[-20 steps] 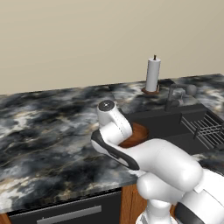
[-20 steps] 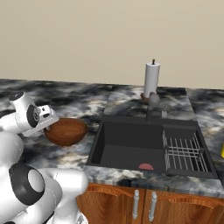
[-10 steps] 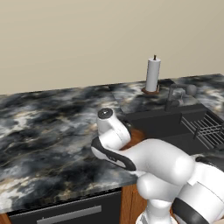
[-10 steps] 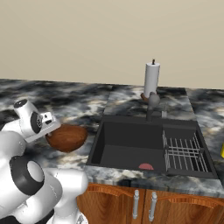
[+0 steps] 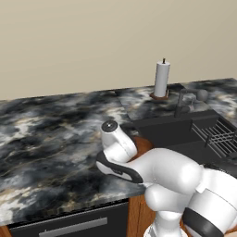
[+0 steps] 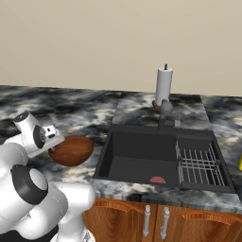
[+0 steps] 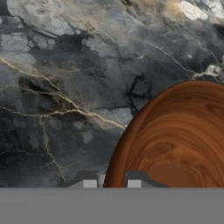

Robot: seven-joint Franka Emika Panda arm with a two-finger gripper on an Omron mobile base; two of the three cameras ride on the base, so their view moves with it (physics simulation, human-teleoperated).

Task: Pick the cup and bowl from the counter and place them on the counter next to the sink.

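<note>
Just left of the dark sunken sink (image 6: 142,158), on the dark marble counter (image 7: 65,87), the round reddish-brown wooden bowl (image 6: 71,150) has its near-left rim clamped between the narrow jaws of the two-finger gripper (image 7: 111,183).

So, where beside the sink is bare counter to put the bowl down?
Bare counter lies behind the sink, left of the paper towel roll, and farther left along the wall. It is crowded where the bowl and pincer are.
</note>
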